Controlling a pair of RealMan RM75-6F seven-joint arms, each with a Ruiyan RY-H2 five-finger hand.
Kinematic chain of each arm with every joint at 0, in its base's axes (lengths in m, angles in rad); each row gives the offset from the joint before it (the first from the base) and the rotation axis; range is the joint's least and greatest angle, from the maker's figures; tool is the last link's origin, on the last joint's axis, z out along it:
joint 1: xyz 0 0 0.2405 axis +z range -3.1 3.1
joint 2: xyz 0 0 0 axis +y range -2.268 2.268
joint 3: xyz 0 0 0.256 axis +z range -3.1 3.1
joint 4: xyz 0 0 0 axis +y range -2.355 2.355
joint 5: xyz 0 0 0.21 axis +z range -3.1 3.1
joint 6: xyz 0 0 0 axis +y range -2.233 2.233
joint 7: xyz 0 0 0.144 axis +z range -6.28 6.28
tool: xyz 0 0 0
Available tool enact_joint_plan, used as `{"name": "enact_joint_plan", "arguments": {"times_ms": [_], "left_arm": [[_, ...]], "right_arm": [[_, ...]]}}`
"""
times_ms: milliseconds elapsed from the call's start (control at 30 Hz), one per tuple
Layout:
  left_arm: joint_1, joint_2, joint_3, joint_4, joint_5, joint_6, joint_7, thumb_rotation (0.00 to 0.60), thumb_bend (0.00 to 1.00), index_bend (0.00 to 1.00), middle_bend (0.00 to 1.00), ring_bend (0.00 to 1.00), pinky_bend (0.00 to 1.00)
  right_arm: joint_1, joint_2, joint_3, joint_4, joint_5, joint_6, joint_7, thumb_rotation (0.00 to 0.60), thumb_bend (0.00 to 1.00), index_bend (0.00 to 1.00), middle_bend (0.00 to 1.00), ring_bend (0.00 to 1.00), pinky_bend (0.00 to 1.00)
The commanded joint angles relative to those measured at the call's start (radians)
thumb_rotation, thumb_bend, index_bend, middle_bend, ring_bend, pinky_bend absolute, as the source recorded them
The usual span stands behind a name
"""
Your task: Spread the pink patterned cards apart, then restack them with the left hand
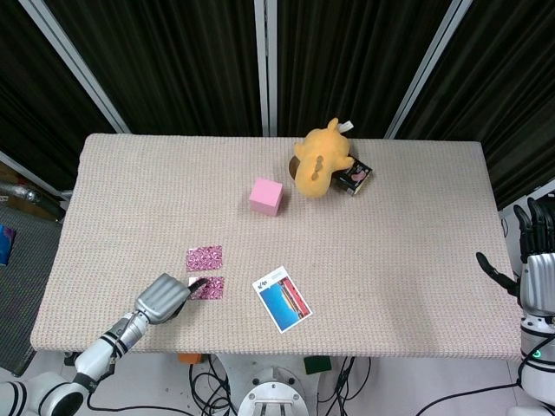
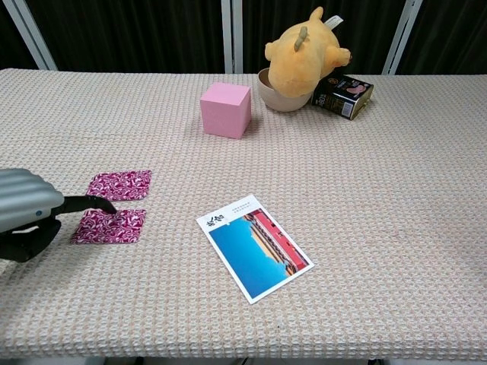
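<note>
The postcard (image 2: pixel 255 247) carries a few dark printed characters on its white top strip, too small to read; the dark box (image 2: pixel 343 95) beside the plush toy bears pale lettering, likewise illegible; nothing else shows writing.

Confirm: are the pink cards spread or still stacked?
Spread: two pink cards lie apart, left hand fingertip on the nearer one.

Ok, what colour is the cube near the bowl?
Plain pink, no pattern. The cube shows best in the chest view, left of the bowl.
</note>
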Motion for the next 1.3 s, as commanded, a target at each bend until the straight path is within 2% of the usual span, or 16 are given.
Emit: {"name": "enact_joint_plan", "arguments": {"times_ms": [33,133,300,600,933,1300], "left_arm": [[0.014,0.0,-0.028,0.014,0.011,0.052,-0.012,0.6,0.81,0.12,0.94,0.93,0.89],[0.017,-0.002,-0.051,0.032,-0.016,0.062,-0.003,0.6,0.81,0.12,0.94,0.93,0.9],[0.001,-0.012,-0.063,0.061,-0.074,0.014,0.03,0.6,0.81,0.11,0.94,0.93,0.9],[-0.026,-0.056,-0.078,0.097,-0.084,-0.027,0.019,0.6,0.81,0.11,0.94,0.93,0.9],[-0.044,-0.083,-0.077,0.124,-0.102,-0.056,0.037,0.6,0.81,0.11,0.94,0.93,0.9],[-0.036,-0.045,-0.066,0.079,-0.196,-0.053,0.119,0.6,0.81,0.11,0.94,0.93,0.9]], "right_arm": [[0.0,0.0,0.0,0.0,0.0,0.0,0.0,0.6,0.44,0.0,0.0,0.0,0.0],[0.0,-0.001,-0.001,0.001,0.0,-0.002,0.001,0.6,0.44,0.0,0.0,0.0,0.0],[0.001,-0.008,-0.003,0.008,0.003,-0.007,0.002,0.6,0.44,0.0,0.0,0.0,0.0],[0.002,-0.017,0.0,0.02,0.005,-0.007,0.005,0.6,0.44,0.0,0.0,0.0,0.0],[0.002,-0.018,-0.001,0.026,0.007,-0.011,0.006,0.6,0.44,0.0,0.0,0.0,0.0],[0.003,-0.016,-0.001,0.025,0.005,-0.013,0.007,0.6,0.44,0.0,0.0,0.0,0.0]]}}
